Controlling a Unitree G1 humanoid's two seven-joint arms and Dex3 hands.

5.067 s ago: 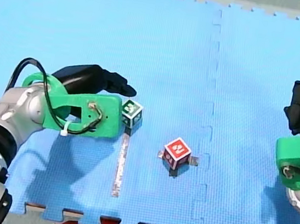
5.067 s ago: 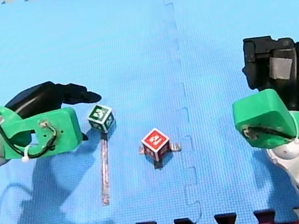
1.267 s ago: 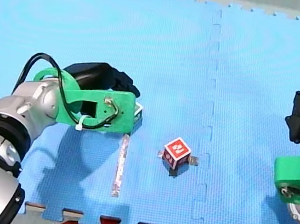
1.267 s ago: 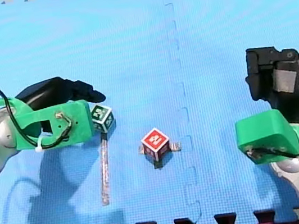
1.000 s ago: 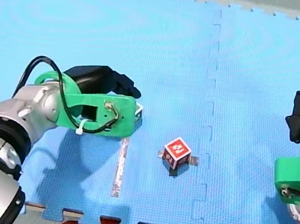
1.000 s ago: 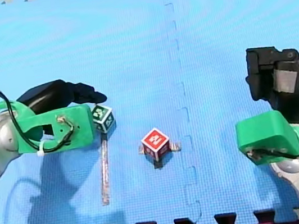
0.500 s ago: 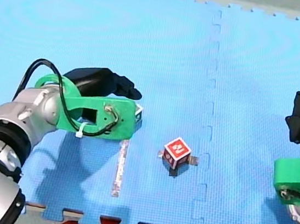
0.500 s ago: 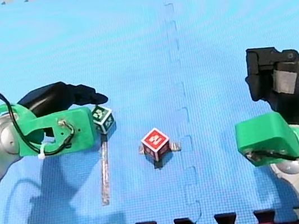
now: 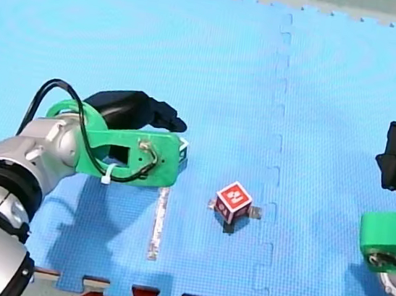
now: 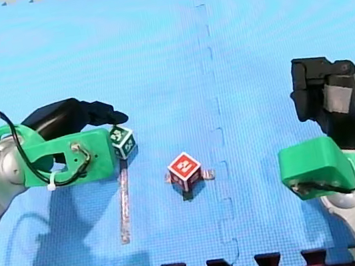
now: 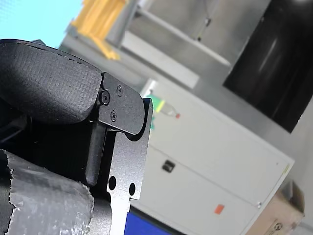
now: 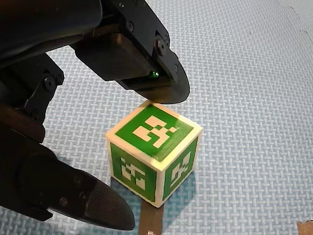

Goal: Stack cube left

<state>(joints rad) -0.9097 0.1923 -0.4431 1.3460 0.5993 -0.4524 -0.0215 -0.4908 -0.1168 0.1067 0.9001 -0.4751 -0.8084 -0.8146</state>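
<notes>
Right now we are working the grasp step, as we judge it: the left hand [image 10: 70, 116] is reaching in over the mat [image 10: 150, 43] and bracketing the green cube [image 10: 123, 141], which is sitting on the mat at the far end of a tape strip [image 10: 124, 205]. The hand is holding nothing yet. The red cube [image 10: 184, 169] is standing apart from the green one, to its right and nearer the robot, and we are taking it as the base for the stack. The right hand [image 10: 331, 98] is hanging at the mat's right edge, well away from both cubes and holding nothing. Next we are expecting to close the fingers squarely on opposite faces, lift clear of the mat, carry the green cube over the red one and lower it level so it is not tipping off. The head views are giving us the layout and the path between the cubes, though the green wrist bracket [image 9: 142, 157] is covering part of the green cube in the first one. The second wrist view is supplying the close detail: the cube is lying between the fingers [image 12: 132, 63], one tip over its far top edge, another beside its near lower corner, and we cannot tell whether either is touching. The first wrist view is looking off toward cabinets [image 11: 220, 166].
</notes>
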